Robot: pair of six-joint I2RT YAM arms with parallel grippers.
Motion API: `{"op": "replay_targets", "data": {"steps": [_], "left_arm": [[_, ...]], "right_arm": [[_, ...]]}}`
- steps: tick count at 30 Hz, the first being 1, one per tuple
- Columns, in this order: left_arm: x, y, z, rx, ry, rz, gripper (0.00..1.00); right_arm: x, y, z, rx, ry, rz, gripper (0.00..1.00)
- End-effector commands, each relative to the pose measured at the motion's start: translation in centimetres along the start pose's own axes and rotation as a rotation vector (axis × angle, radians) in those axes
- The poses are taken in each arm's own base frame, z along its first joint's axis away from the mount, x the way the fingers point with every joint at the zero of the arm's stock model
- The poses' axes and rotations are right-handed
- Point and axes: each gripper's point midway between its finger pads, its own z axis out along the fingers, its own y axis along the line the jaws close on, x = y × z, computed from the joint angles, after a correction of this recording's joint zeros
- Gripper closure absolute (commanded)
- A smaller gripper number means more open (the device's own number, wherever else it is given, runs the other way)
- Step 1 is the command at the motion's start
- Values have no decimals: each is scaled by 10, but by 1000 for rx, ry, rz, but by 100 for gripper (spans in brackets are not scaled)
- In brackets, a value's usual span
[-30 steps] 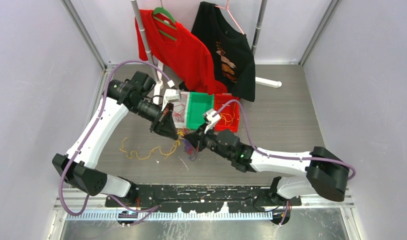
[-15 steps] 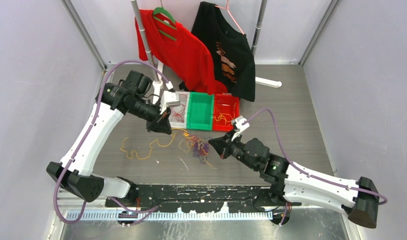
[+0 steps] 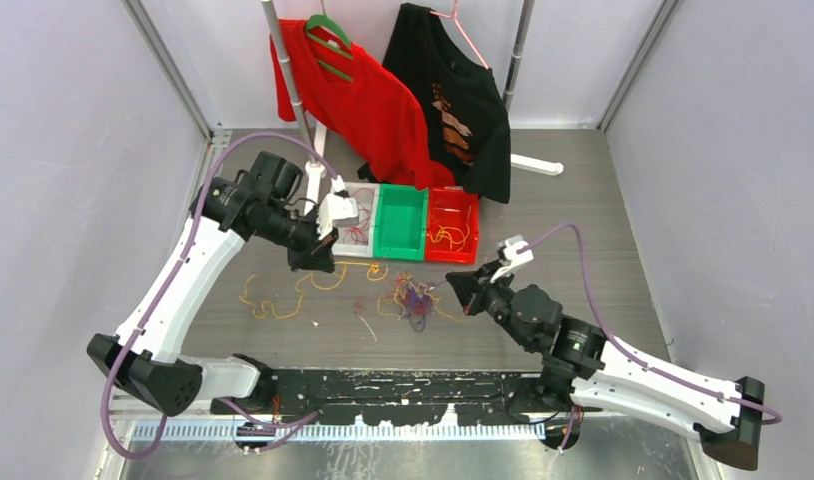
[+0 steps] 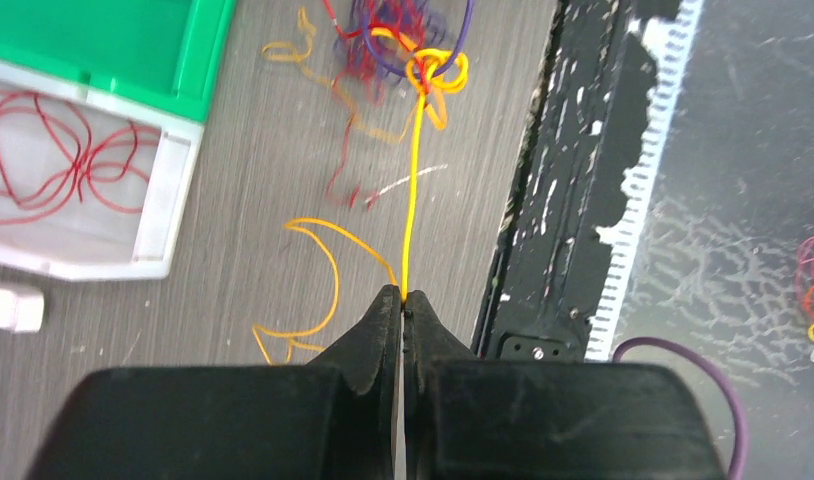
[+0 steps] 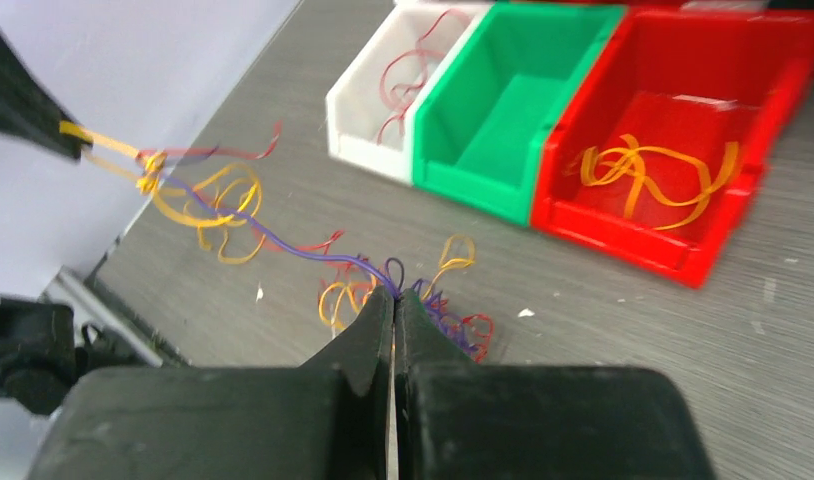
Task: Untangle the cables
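You are looking at the cables (image 3: 408,297): thin, curly strands in red, yellow-orange and dark purple. They are lying in a small messy clump on the table (image 3: 583,230), near the middle, on the near side of the bins. More orange strands (image 3: 283,300) are lying loose to the left of the clump.

Your left gripper (image 4: 402,295) is squeezing tight on a yellow strand (image 4: 413,200) that is running straight to a little yellow knot at the clump. Your right gripper (image 5: 394,295) is pinching tight on a purple strand (image 5: 283,245) that is stretching up to a yellow knot close to the left gripper.

Red strands are sitting in the white bin (image 5: 368,130) and orange ones in the red bin (image 5: 623,235). The green bin (image 5: 473,185) is sitting between them.

From above, the two held strands are too thin to see well. Inside the clump, you cannot tell which strand is looping round which. The right wrist picture is looking blurry, and the left gripper is getting cut off at its left edge.
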Motion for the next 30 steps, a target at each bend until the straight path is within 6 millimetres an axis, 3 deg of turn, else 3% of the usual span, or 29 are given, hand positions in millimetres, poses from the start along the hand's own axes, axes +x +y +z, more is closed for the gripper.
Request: {"op": "replay_targets", "data": {"steps": [1,4,12,17,19,22,25,30], "left_arm": [[16,12,-12,-134,50,78,100],[29,16,-14,-159,90,87,100],[53,23,-11,-181,177,115,100],[52,10,-7,-125,145,109,100],[55,7,-3,-114,143,84,100],[78,10,5,-116,204,85,100],[118,30,11,-196,333,180,100],[177,48,17,-247,530,281,100]], "right_arm": [[-35,-36,-17,188,-140,47,99],[-42,-56,-30,285,-165,40,99],[-79,-82,-60,414,-304,92,99],[-90,-74,-65,373,-322,88,99],[-106,-73,-71,375,-348,73,99],[-146,-67,-91,368,-435,70,99],[-185,-60,-111,361,-493,59,99],[-225,-60,-129,443,-512,-26,99]]}}
